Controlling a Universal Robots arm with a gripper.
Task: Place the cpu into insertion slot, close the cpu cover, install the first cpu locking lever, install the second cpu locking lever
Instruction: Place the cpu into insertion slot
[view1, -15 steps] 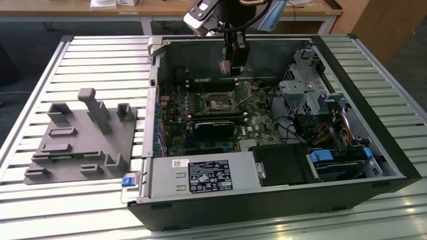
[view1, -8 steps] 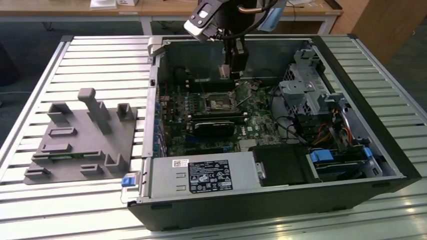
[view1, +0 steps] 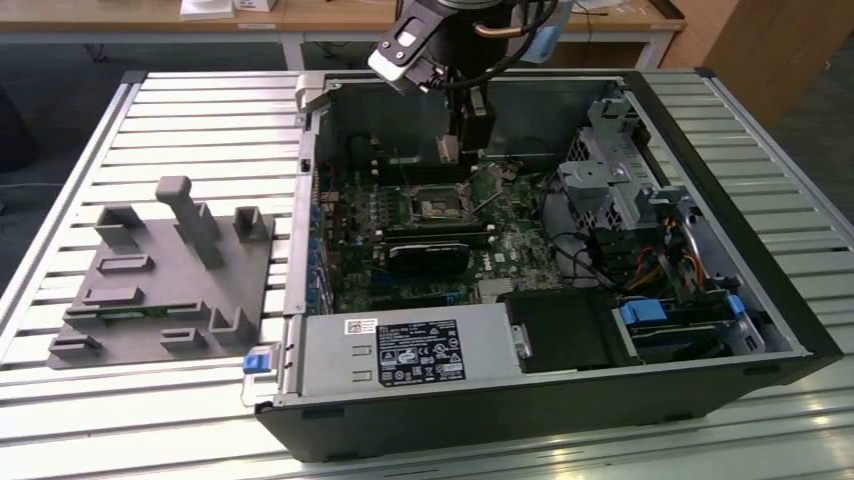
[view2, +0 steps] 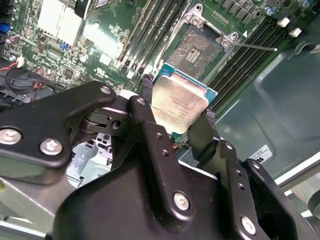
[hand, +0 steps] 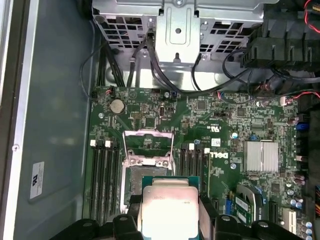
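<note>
Black gripper (view2: 176, 116) pinches the pale silver square cpu (view2: 181, 97); seating needs it level, squared with the black square insertion slot (view2: 196, 50).

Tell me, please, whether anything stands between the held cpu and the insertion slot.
Nothing visible does. The gripper, jaws shut on the cpu, holds it above and apart from the insertion slot, whose bare contacts show with the cpu cover swung up off it.

gripper (view2: 176, 114): black fingers (view2: 146, 114) clamped on opposite edges of cpu.
cpu (view2: 181, 100): silver face showing, tilted.
insertion slot (view2: 196, 47): 12 o'clock of cpu, apart from it, uncovered, contacts exposed.
memory slots (view2: 150, 30): 9 o'clock of insertion slot.
</note>
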